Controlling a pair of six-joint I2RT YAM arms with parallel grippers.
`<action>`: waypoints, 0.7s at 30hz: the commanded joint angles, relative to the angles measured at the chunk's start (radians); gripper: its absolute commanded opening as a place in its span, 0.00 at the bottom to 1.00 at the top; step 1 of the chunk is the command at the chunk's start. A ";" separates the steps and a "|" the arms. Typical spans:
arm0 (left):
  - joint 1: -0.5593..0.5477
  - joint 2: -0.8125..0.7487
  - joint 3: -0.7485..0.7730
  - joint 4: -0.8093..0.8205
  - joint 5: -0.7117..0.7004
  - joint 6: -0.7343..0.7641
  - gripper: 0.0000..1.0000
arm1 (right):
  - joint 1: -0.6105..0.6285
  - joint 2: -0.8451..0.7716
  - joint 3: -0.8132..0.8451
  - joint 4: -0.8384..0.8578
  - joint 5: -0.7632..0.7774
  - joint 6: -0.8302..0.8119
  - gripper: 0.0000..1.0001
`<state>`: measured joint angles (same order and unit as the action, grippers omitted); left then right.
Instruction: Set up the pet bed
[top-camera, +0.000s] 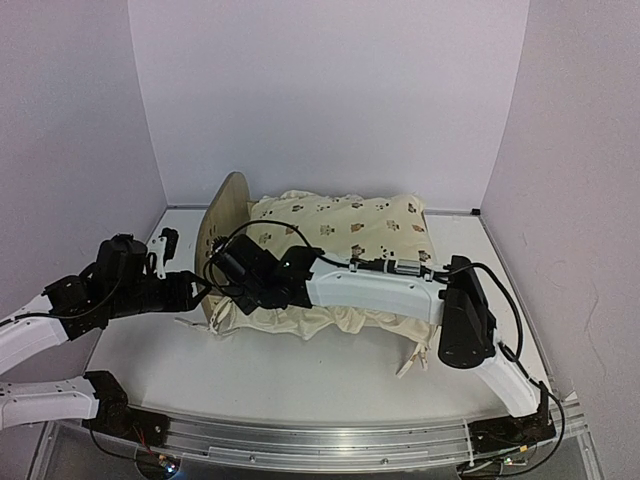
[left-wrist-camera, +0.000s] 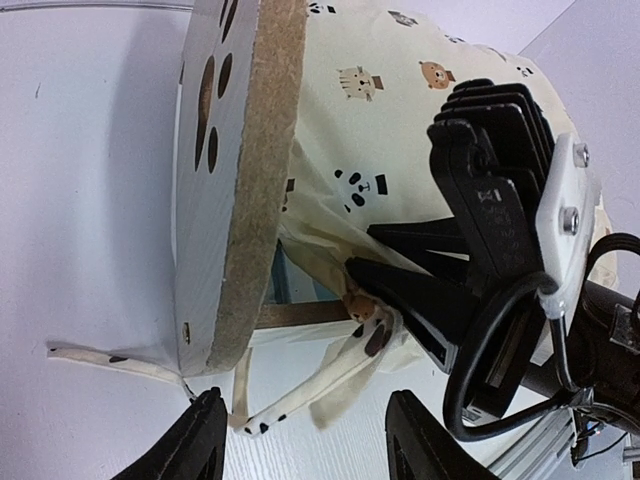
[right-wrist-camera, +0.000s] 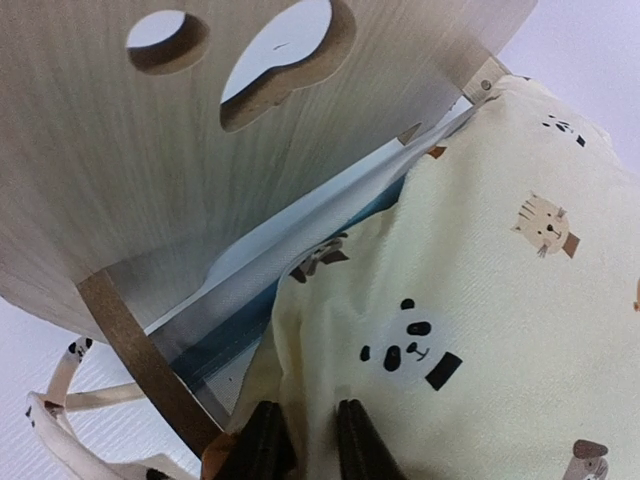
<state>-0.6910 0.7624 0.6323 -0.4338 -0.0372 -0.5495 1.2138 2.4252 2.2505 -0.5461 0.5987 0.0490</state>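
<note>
Looking at counts first: you've got 1 pet bed (top-camera: 224, 215), 1 cream animal-print cushion (top-camera: 350, 228), and 2 arms w/ 1 pincer each.

The right pincer (right-wrist-camera: 310, 445) is narrow. Its fingertips are nearly together and pinch a fold of the cushion at the corner by the arched headboard. From that pincer, the headboard is up and to the left, v. close, w/ 2 paw cutouts in sight. The blue-and-white striped base (right-wrist-camera: 250, 300) runs betw. headboard and cushion, just above the tips. The rest of the cushion spreads up and to the right.

The left pincer (left-wrist-camera: 305, 440) is wide and holds nothing. The headboard's thick edge stands directly above its left finger, apart from it. At least 3 cushion ties (left-wrist-camera: 300, 395) dangle or lie just above the gap. The right pincer's black fingers are up and right of it, on the cushion corner.

The bed sits mid-table, headboard end toward your left arm, and the cushion lies rumpled on top, covering most of the frame. I can't make out the footboard.

The surface is a white table (top-camera: 300, 375) w/ a metal rail (top-camera: 330, 435) along the near edge. Plain pale walls (top-camera: 330, 90) close in the back and both sides.
</note>
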 joint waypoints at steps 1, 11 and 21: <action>-0.002 0.015 0.014 0.060 0.004 0.003 0.56 | 0.006 -0.027 0.023 -0.008 0.036 -0.023 0.16; -0.002 0.042 0.035 0.118 0.092 0.045 0.55 | -0.018 -0.136 0.022 0.015 0.035 -0.107 0.09; -0.013 0.105 0.019 0.219 0.177 0.091 0.51 | -0.046 -0.241 -0.066 0.033 0.043 -0.138 0.05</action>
<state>-0.6950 0.8564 0.6334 -0.2983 0.0980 -0.4949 1.1822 2.2916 2.2219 -0.5466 0.6285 -0.0709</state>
